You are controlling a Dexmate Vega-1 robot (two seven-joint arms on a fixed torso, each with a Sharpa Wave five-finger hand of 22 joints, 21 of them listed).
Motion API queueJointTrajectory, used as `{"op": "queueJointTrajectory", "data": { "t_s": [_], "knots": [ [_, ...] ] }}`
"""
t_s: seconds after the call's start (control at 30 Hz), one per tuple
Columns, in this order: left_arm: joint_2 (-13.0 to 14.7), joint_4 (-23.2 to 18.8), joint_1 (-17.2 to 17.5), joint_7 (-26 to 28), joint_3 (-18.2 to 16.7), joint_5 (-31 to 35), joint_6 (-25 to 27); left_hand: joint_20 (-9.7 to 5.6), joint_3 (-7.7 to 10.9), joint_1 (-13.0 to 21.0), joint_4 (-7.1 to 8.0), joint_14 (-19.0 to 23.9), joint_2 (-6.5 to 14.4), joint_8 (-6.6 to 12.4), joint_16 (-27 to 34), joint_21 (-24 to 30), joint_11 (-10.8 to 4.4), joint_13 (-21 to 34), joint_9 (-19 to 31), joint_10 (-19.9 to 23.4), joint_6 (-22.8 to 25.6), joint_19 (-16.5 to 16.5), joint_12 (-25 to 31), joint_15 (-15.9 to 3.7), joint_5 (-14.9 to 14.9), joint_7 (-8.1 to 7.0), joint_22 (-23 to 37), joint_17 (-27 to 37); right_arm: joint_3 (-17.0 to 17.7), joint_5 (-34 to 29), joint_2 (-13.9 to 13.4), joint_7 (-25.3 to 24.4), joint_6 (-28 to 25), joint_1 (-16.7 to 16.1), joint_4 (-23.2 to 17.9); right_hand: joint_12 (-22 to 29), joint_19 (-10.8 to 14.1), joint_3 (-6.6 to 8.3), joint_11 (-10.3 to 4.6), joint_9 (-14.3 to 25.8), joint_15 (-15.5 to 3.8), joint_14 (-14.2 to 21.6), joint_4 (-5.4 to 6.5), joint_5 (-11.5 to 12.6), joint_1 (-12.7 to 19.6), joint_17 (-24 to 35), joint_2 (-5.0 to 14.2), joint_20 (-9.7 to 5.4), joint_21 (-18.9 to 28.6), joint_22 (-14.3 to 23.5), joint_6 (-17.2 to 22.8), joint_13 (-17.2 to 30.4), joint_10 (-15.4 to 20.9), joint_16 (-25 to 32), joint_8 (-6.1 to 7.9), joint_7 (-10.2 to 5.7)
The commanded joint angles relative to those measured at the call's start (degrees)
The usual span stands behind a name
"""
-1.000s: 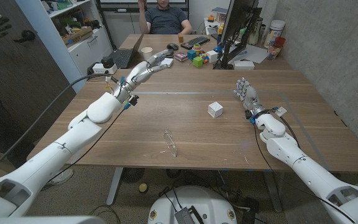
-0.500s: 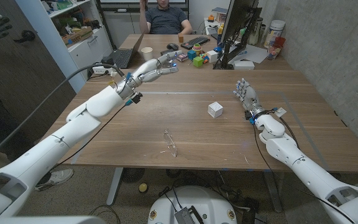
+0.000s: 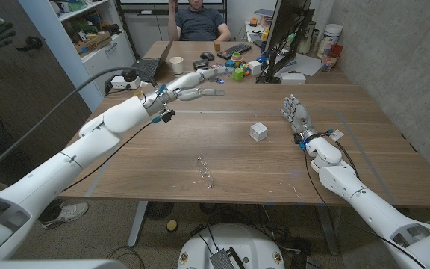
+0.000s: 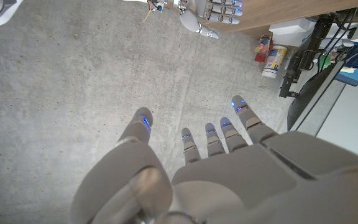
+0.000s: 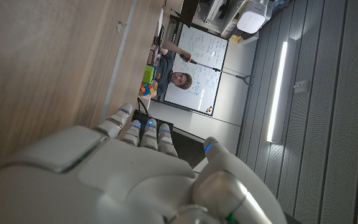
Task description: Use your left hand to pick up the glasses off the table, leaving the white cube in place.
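- Left hand (image 3: 187,88): raised over the far-left part of the wooden table (image 3: 163,161), fingers stretched out and apart, holding nothing. Left wrist view shows the same hand (image 4: 229,168) from behind, fingers spread against a grey concrete surface.
- Glasses (image 3: 204,171): lying on the table near its front edge, around the middle, well apart from the left hand. Thin clear frame; cannot tell whether the arms are folded.
- White cube (image 3: 258,131): sits on the table, farther back than the glasses and to their right, not touching them.
- Right hand (image 3: 295,112): just right of the cube, fingers extended upward and slightly apart, empty. Right wrist view (image 5: 135,162) shows its palm side beside the wood surface.
- Person (image 3: 198,19): seated behind the far end of the table.
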Motion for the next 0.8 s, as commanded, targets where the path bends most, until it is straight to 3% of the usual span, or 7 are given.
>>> {"op": "queueJointTrajectory", "data": {
  "t_s": [0.03,0.6,0.8],
  "knots": [
    [0.6,0.0,-3.8,-8.0,2.5,-1.8,-1.4,0.41,0.27,1.4,-0.35,0.0,0.3,-0.28,-0.2,-0.3,0.03,0.1,0.2,0.0,-0.6,0.1,-0.2,-0.31,0.4,-0.04,0.2,0.1,-0.3,0.0,0.3,-0.1,-0.6,0.3,0.4,0.2,0.3,-0.19,0.14,0.3,0.10,0.2,0.18,0.2,-0.2,0.2,1.57,-0.04,-0.2,0.1,0.2,0.1,0.3,0.3,0.29,0.13],
    [1.0,-2.0,-7.1,-14.0,3.9,-0.5,-3.6,0.68,0.00,3.5,-0.41,0.6,0.3,-0.02,-0.1,-0.7,-0.09,0.1,0.3,0.8,0.2,0.9,0.0,-0.08,0.4,0.10,0.2,0.1,-1.2,-1.5,0.5,-0.9,-1.4,1.5,1.3,0.2,0.3,-0.27,0.25,0.3,0.09,0.2,0.25,0.3,-0.3,0.2,1.62,-0.03,-0.3,0.1,0.3,0.1,0.4,0.3,0.25,0.16],
    [1.5,-2.2,-7.3,-15.0,3.8,0.2,-5.0,-0.23,-0.49,4.6,-0.65,0.8,-0.6,0.09,-0.1,-1.0,-0.93,0.1,0.3,1.0,0.8,1.5,-0.1,-0.68,0.3,0.10,0.1,0.1,-1.0,-1.9,0.1,-1.8,-1.6,1.3,1.0,0.1,0.3,-0.30,0.23,0.3,0.11,0.2,0.26,0.3,-0.3,0.2,1.63,-0.03,-0.3,0.1,0.3,0.1,0.3,0.3,0.24,0.14]
  ]
}}
